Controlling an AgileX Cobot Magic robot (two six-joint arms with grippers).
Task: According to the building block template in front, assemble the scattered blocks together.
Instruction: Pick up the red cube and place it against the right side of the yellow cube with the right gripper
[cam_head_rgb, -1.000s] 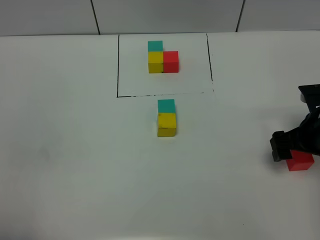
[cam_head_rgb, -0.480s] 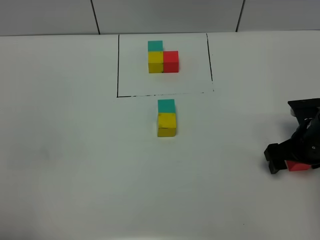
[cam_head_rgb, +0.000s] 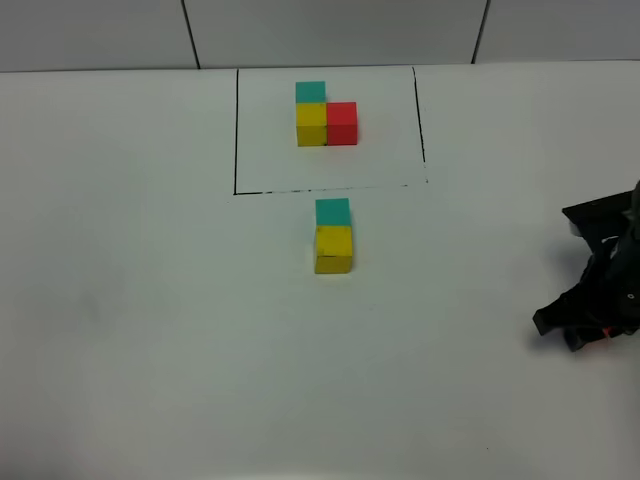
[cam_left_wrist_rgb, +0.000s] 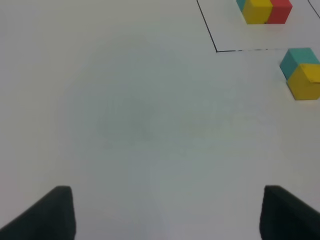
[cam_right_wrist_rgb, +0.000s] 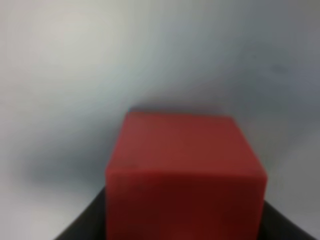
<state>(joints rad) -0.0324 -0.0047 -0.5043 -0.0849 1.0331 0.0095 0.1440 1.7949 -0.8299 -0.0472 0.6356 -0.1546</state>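
Two loose cubes, teal and yellow, already touch. I judge my right gripper, far right of them, is grabbing the red cube; it is closed. Next, carry it beside yellow.

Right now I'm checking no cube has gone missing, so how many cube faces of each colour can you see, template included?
Teal: 2, the loose matte teal cube and the teal cube of the joined L template.
Yellow: 2, the loose matte yellow cube and the template's yellow cube.
Red: 2, the loose matte red cube at the right end effector and the template's red cube.
Total: 6
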